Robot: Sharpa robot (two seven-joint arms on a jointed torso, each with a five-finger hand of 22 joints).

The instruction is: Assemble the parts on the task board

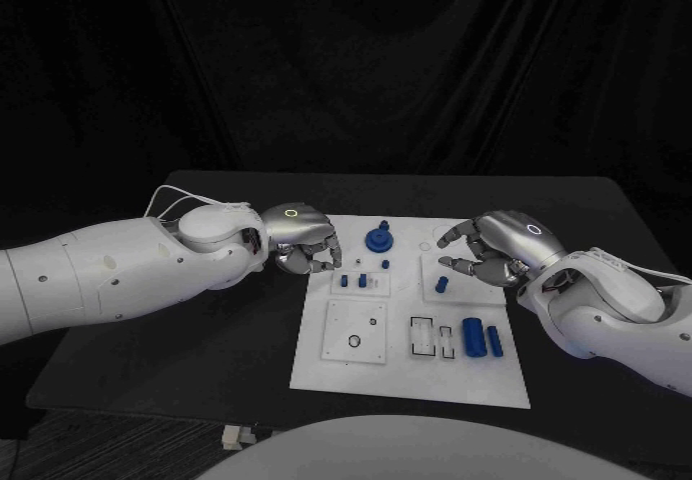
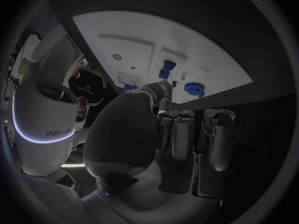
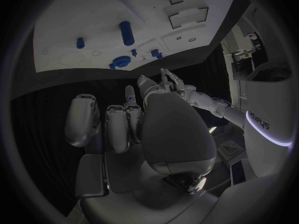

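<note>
Fingers of the left hand (image 1: 300, 240) curl inward, holding nothing, over the board's (image 1: 411, 385) far left corner. Just right of it stands one round knob (image 1: 379, 238), with two small pegs (image 1: 353, 281) nearer. Right of these, the right hand (image 1: 498, 250) hovers with fingers half-curled, empty, above one short peg (image 1: 443, 285). Two long cylinders (image 1: 482, 338) lie nearer, below that hand. Bare table (image 1: 202, 350) surrounds the board.

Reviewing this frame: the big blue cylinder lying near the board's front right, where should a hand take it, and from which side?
Probably across its middle, from straight above. The blue cylinder lies flat on the task board, long axis running front to back, so fingers could close on its two long sides. The right hand is nearer; a smaller blue piece beside it leaves little room.
</note>
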